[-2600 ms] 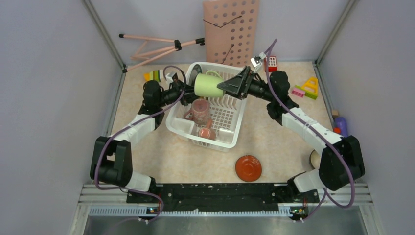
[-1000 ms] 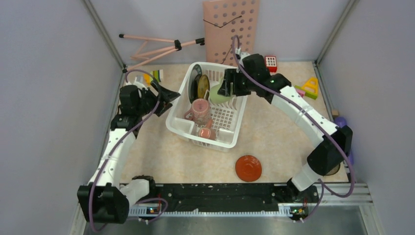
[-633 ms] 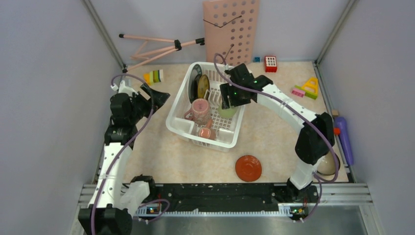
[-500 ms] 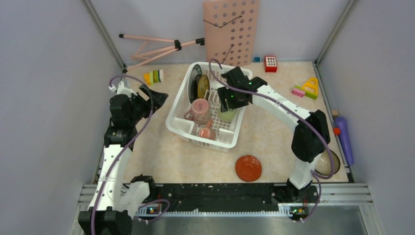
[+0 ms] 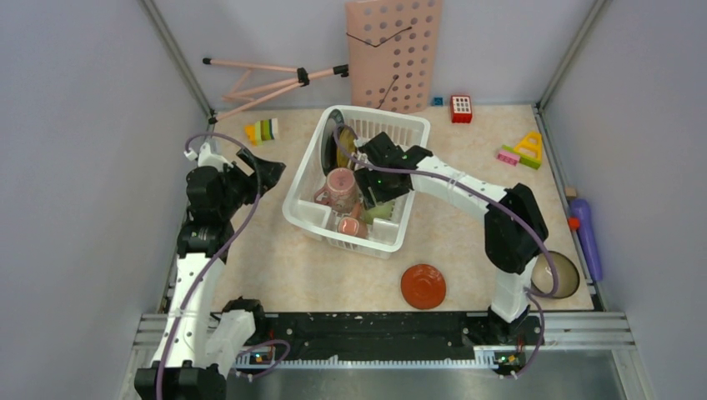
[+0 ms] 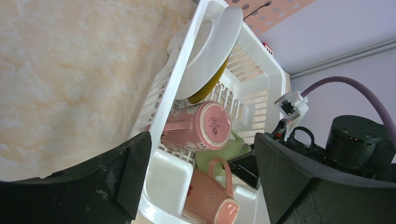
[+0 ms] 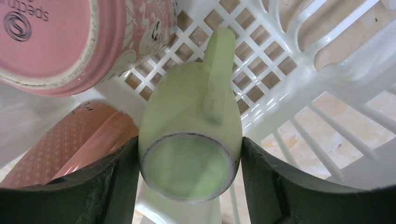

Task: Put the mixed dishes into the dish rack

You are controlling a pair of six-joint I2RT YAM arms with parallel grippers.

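Placement of one mug is the step in hand, judging by the right arm's reach into the rack.

The left gripper (image 5: 268, 169) hangs over the table (image 5: 283, 267) just left of the dish rack (image 5: 350, 242), jaws spread wide with nothing between them. It is best held outside the rack while the right arm works.

Inside the rack, the pink mug (image 5: 340, 185) stands upside down. The dotted pink mug (image 5: 350, 225) lies just beside it, nearer the arm bases.

The right gripper (image 5: 377, 204) pinches the pale-green mug (image 7: 191, 126) across its body, with the base toward the wrist camera and the handle over the slotted grid. The mug sits low in the rack, just right of both pink mugs. Whether it rests on the floor cannot be told.

Recommended procedure:
1. Lower until the grid carries the mug.
2. Keep the mug clear of the pink mug's wall. Contact there would probably tip that mug.
3. Part the jaws only once the mug is supported.
4. Withdraw along the approach line, clear of the upright tines.

Count, left to right:
- Plates: two, on edge at the rack's far left. One shows a white back (image 6: 205, 51), with a yellow plate (image 6: 211, 86) against it.
- Mugs: three, all within the rack walls.
- Orange saucer (image 5: 423, 286): one, on the table near the rack's near right corner.
- Bowl (image 5: 557, 275): one, at the far right, partly hidden by the right arm.

The saucer and the bowl remain to be loaded.
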